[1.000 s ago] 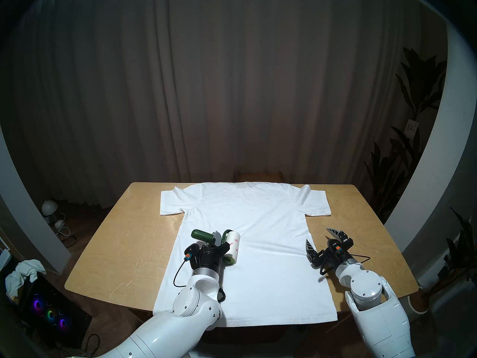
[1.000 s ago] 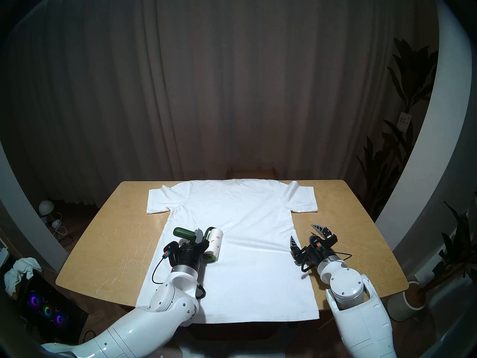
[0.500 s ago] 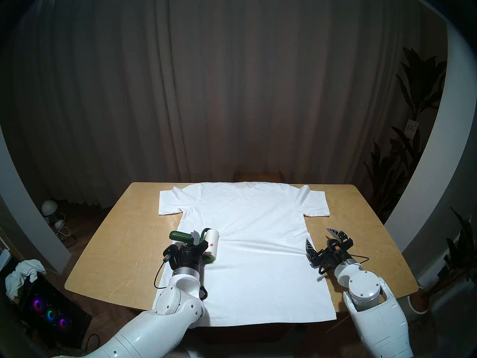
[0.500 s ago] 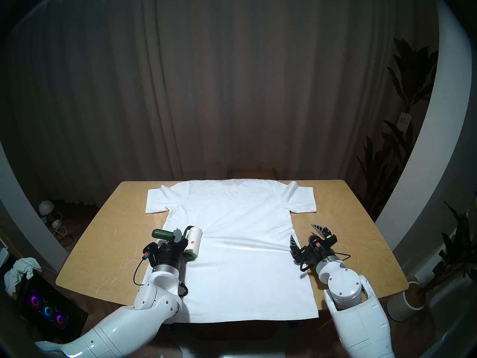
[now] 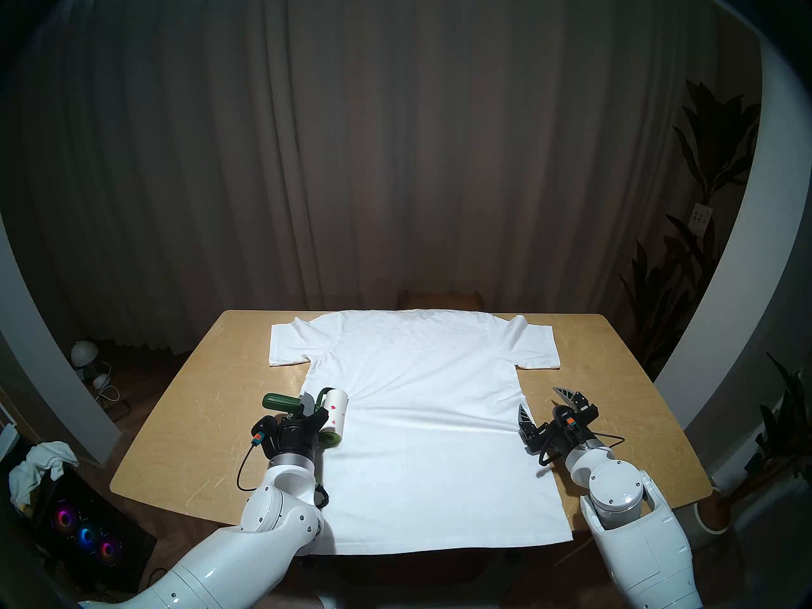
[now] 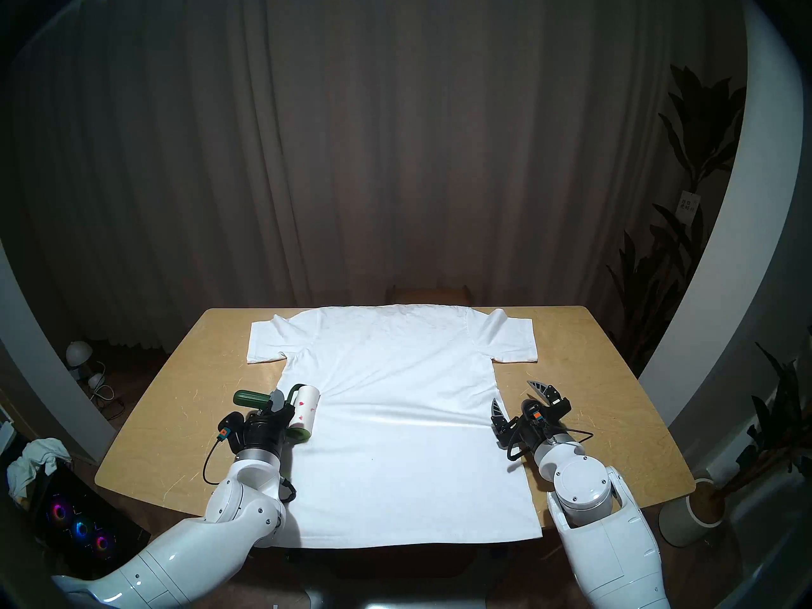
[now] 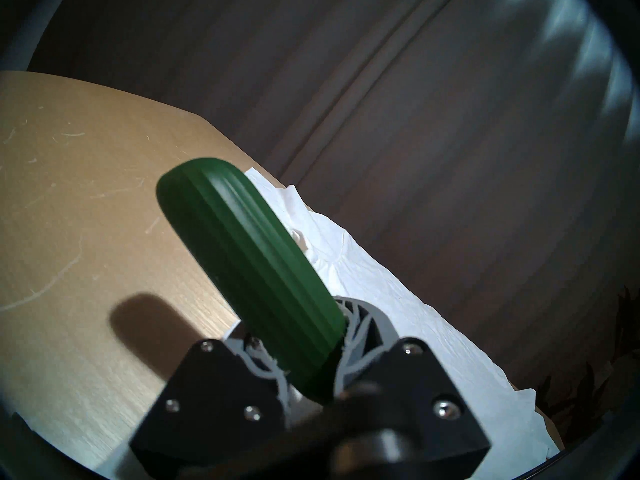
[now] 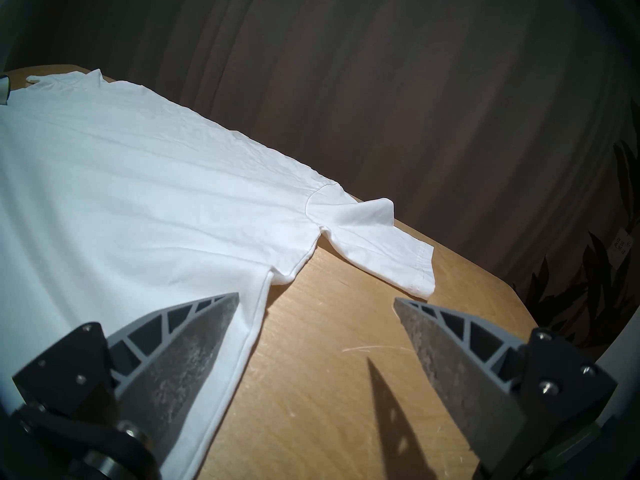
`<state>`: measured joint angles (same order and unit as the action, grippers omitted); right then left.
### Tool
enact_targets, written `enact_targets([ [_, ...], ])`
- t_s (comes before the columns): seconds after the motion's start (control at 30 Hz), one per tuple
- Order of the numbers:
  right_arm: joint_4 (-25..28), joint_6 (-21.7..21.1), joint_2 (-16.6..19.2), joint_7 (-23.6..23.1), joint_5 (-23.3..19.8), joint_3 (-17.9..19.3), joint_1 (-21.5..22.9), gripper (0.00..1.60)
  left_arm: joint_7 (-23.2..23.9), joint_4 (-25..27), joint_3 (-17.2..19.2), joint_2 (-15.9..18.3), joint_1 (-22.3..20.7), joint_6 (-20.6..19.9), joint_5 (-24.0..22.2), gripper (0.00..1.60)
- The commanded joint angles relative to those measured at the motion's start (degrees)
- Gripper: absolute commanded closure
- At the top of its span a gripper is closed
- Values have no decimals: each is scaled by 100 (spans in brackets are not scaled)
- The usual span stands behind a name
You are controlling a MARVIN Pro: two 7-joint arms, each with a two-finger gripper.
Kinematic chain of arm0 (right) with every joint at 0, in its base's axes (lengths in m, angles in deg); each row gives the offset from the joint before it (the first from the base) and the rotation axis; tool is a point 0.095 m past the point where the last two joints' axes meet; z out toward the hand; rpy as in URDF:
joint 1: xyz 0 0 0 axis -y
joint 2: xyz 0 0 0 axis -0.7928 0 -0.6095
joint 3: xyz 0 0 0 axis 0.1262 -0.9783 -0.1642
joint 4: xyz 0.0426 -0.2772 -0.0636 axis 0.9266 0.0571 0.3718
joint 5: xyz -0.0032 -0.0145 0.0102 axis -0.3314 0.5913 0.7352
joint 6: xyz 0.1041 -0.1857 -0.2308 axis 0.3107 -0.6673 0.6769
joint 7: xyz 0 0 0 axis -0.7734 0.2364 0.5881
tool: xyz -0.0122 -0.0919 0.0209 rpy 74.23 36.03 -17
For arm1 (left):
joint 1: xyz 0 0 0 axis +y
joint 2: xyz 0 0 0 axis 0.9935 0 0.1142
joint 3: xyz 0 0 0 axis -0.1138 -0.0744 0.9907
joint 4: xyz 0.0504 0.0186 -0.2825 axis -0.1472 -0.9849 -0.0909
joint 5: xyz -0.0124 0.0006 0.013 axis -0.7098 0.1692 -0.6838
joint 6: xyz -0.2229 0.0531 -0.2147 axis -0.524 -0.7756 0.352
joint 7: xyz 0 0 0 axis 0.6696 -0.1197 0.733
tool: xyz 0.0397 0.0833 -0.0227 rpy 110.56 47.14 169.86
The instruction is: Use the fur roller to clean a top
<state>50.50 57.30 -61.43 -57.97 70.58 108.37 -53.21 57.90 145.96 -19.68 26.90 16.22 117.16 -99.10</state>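
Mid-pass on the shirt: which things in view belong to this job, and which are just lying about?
Job:
- lint roller, gripped by left hand
- white T-shirt spread on the table
- right hand, open at the shirt's edge

Lying about:
- crumpled rag, off the table
- small lamp on the floor
- potted plant

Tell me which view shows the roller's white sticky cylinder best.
Head stereo left: the fur roller shows its whole white cylinder with pink specks, lying on the top. Head stereo right matches nearly. Left wrist shows only the green handle; right wrist misses it.
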Motion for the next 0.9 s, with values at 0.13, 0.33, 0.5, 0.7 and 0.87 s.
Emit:
enact_targets([
  [0.13, -225, -210, 32, -51, 88, -66, -74, 0, -83, -303, 359, 388, 200, 3, -99, 160],
  [0.33, -231, -274, 31, -75, 110, -106, -24, 0, -25, -336, 485, 508, 217, -32, -141, 160],
  [0.5, -233, -304, 37, -97, 124, -146, 8, 0, 16, -383, 544, 562, 255, -23, -173, 160],
  [0.7, -229, -303, 50, -112, 129, -167, -14, 0, 51, -397, 630, 647, 325, 4, -211, 160],
  [0.87, -227, -301, 52, -115, 127, -177, -27, 0, 7, -401, 720, 683, 404, 54, -229, 160],
])
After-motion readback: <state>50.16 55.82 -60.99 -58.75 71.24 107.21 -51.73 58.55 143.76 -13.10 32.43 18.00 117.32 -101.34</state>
